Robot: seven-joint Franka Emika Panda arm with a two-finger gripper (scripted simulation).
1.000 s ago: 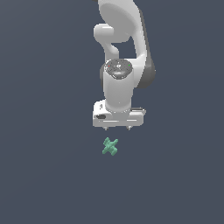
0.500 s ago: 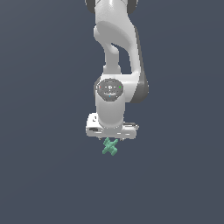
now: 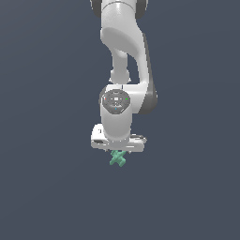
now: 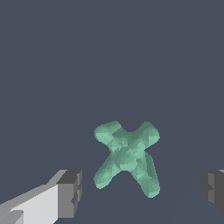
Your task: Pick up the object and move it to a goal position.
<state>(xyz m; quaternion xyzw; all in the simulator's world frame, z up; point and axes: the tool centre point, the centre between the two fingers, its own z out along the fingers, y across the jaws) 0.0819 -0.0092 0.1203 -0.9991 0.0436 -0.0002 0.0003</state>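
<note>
The object [image 3: 117, 158] is a small teal-green cross-shaped piece lying on the dark grey floor. In the exterior view the white arm's hand hangs right over it, and only the lower arms of the cross show under the hand. My gripper [image 3: 118, 153] is open. In the wrist view the object [image 4: 127, 155] lies between the two dark fingertips [image 4: 70, 193], with a clear gap on each side. Neither pad touches it.
A plain dark grey floor [image 3: 51, 187] spreads all around, with no other objects in sight. The white arm rises from the hand toward the top of the exterior view.
The arm has come down over the object. The hand, which stood clear above the cross, now covers its upper part, with the fingers on either side of it.
</note>
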